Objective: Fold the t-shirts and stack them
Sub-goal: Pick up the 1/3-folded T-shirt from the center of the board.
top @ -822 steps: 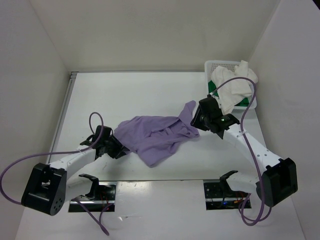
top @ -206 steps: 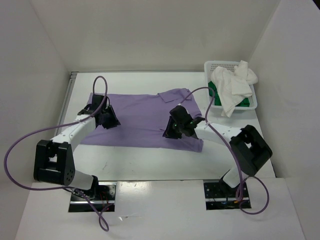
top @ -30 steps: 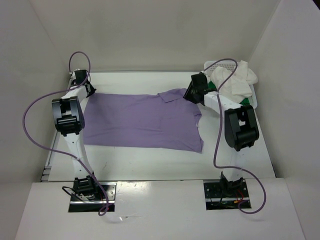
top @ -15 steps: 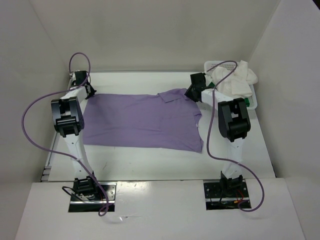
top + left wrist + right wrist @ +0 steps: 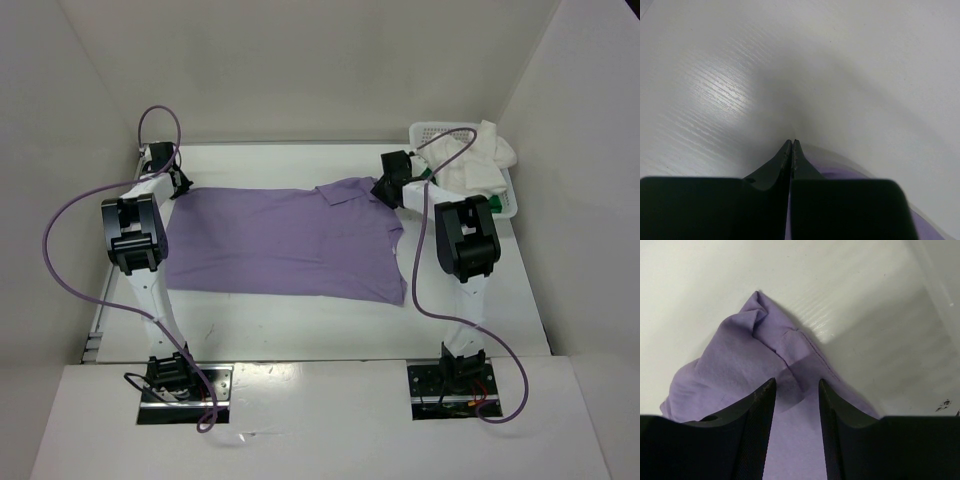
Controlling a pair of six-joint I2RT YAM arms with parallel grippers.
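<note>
The lavender purple t-shirt (image 5: 285, 240) lies spread flat across the middle of the table. At its far left corner my left gripper (image 5: 179, 184) is shut, and in the left wrist view a sliver of purple cloth (image 5: 840, 172) shows between and beside the closed fingers (image 5: 791, 142). My right gripper (image 5: 384, 191) is at the shirt's far right corner, where the cloth is bunched. It stands open (image 5: 796, 382), its fingers straddling a folded purple sleeve (image 5: 760, 335). The white t-shirt (image 5: 480, 160) and the green t-shirt (image 5: 496, 204) lie in the basket.
The white perforated basket (image 5: 430, 128) stands at the table's far right corner, just right of my right gripper. White walls close in the table at the back and on both sides. Both arms stretch far back, with purple cables looping beside them.
My left gripper has closed on the shirt's far left corner. The right arm has drawn its elbow in, its gripper moving to the far right corner and opening slightly.
</note>
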